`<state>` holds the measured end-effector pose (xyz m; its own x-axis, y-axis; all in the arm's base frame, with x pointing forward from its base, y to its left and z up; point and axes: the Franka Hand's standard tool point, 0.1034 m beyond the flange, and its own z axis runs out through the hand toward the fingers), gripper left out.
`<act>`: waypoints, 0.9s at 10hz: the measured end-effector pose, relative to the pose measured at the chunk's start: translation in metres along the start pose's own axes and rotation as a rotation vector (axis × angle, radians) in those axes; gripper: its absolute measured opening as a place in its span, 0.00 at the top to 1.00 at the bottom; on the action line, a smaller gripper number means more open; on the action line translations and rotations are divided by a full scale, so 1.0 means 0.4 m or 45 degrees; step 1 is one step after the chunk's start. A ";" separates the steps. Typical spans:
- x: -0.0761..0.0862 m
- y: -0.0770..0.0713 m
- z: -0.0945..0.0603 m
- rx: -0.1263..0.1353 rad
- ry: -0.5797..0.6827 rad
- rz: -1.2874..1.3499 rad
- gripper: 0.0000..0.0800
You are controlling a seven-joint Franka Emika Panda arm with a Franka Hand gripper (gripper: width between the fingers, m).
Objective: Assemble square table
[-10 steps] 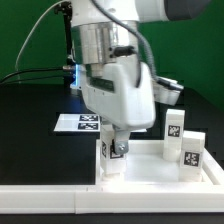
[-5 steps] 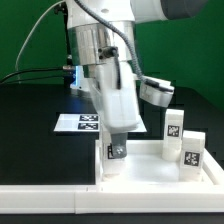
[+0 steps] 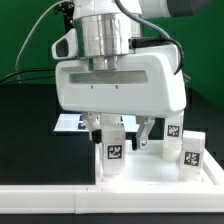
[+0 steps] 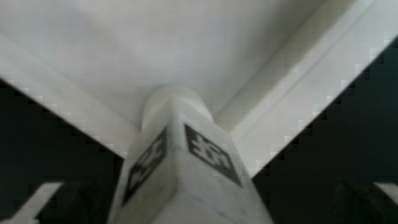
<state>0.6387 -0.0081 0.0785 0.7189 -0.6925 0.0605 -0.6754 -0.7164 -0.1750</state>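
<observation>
Square table: one leg stands upright in its corner, directly beneath the tool. Tool has rotated and spread wide; leg released, apparently seated. Remaining legs wait beside it.

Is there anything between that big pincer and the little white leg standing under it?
Nothing visible. The pincer hangs open right over the leg, a finger on each side, with only bare gap between them. Two other legs stand off toward the exterior view's right.

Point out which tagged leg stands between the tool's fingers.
The leg at the exterior view's left, upright between the open tool fingers; two other legs stand apart at the right.
</observation>
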 end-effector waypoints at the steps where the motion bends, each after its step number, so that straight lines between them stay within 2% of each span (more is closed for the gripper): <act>1: 0.003 0.002 -0.001 -0.003 0.002 -0.118 0.19; 2: 0.010 0.008 -0.002 -0.007 0.003 -0.428 0.19; 3: -0.002 0.009 0.006 -0.007 -0.013 -0.601 0.19; 4: -0.011 0.008 0.012 -0.026 -0.024 -0.708 0.19; 5: -0.008 0.010 0.011 -0.026 -0.022 -0.654 0.19; 7: -0.007 0.012 0.012 -0.028 -0.022 -0.639 0.51; 8: -0.007 0.012 0.012 -0.027 -0.022 -0.599 0.51; 9: -0.007 0.012 0.012 -0.027 -0.020 -0.492 0.64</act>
<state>0.6342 -0.0091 0.0727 0.9235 -0.3697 0.1026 -0.3572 -0.9261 -0.1217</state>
